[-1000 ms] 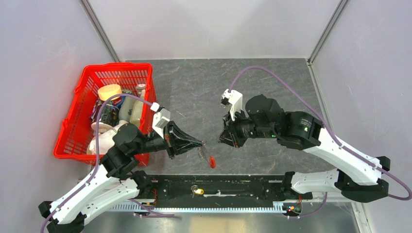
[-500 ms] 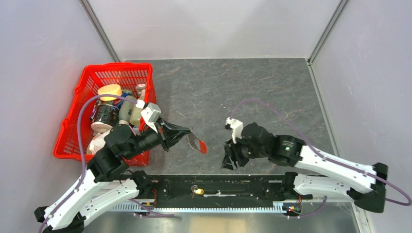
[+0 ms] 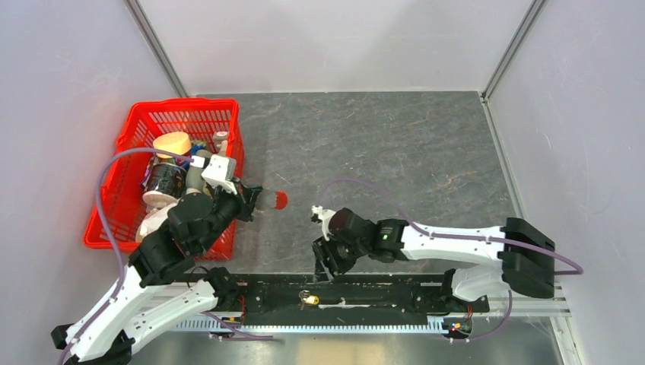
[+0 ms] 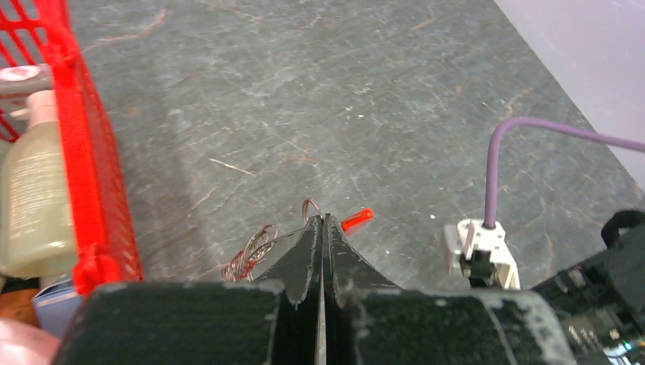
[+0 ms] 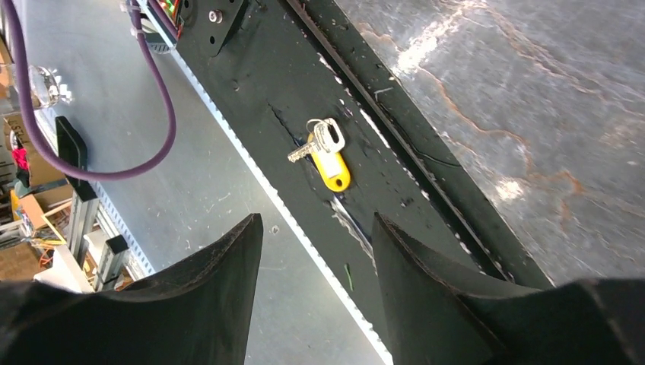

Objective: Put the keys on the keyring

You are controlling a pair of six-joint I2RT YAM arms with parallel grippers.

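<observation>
Bright even light, soft shadows, glare streaks on the grey tabletop (image 5: 532,99), wrist views blurred near bottom

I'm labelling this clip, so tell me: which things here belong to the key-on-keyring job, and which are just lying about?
Part of the job:
keyring with red tag, pinched in the shut left gripper; key with yellow tag, on the black rail near the open right gripper.

Just lying about:
red basket; pale bottle, tan-lidded jar and dark can inside it.
</observation>
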